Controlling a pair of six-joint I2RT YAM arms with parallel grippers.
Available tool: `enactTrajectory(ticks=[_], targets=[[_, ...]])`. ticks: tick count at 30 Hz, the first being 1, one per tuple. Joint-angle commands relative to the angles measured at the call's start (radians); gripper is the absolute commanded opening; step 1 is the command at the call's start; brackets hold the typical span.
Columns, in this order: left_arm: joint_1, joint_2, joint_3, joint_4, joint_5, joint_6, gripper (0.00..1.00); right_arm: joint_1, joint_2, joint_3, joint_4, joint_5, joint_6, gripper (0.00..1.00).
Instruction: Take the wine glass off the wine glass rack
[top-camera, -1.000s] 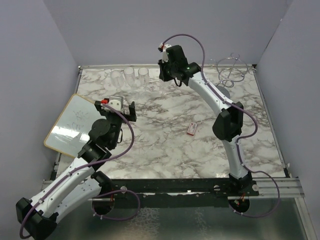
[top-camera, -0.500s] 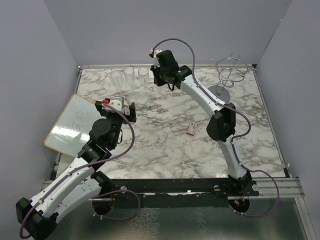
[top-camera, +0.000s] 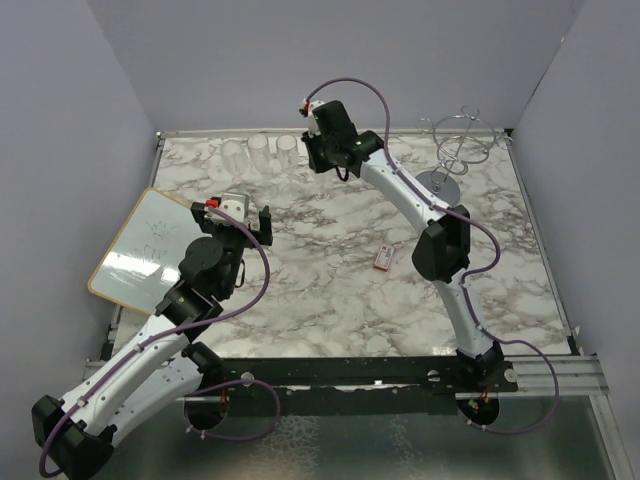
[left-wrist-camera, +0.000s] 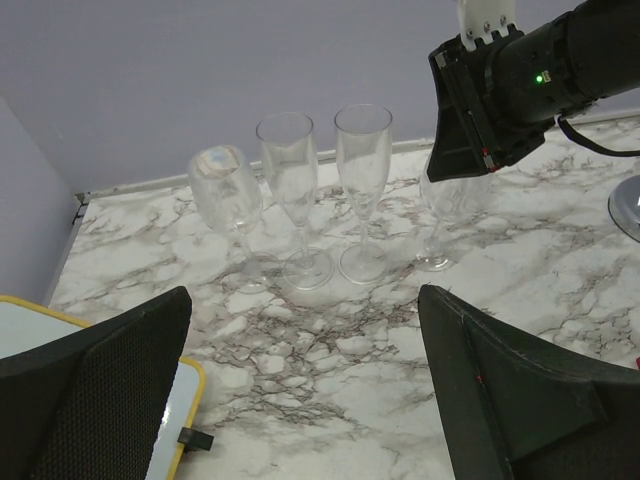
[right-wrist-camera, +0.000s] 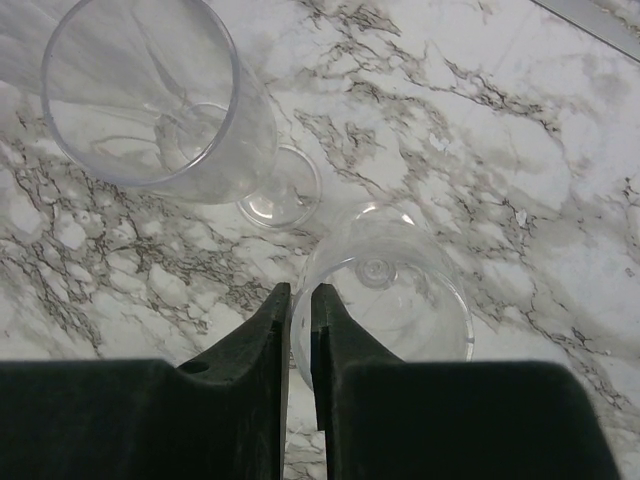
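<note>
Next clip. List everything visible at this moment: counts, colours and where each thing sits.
table: one, white marble with grey veins, under everything
row of glasses: three, clear, upright near the far edge, left of centre
wine glass: one, clear, upright just right of that row
wine glass rack: one, silver wire on a round base, far right corner
whiteboard: one, white with a yellow edge, left side of the table
small flat item: one, pink and white, mid-table, too small to identify
left gripper: one, black, open, facing the glasses
right gripper: one, black, closed on the wine glass's rim
</note>
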Motion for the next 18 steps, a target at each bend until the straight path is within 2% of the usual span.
enactTrajectory(ticks=[1,4,11,15,18], targets=[[0.006,-0.010,0.018,0.005,0.009,0.002,0.98,0.005,0.021,0.045,0.002,-0.004,0.005,0.13],[0.007,-0.008,0.019,0.004,0.012,0.002,0.97,0.005,0.022,0.057,-0.003,-0.002,0.001,0.20],[0.008,-0.002,0.019,0.004,0.015,0.002,0.97,0.005,-0.011,0.089,0.007,0.023,-0.040,0.42],[0.007,0.006,0.020,0.003,0.015,0.003,0.97,0.005,-0.050,0.114,0.005,0.042,-0.072,0.52],[0.008,0.017,0.019,0.001,0.019,0.003,0.97,0.006,-0.123,0.073,0.018,0.064,-0.099,0.61]])
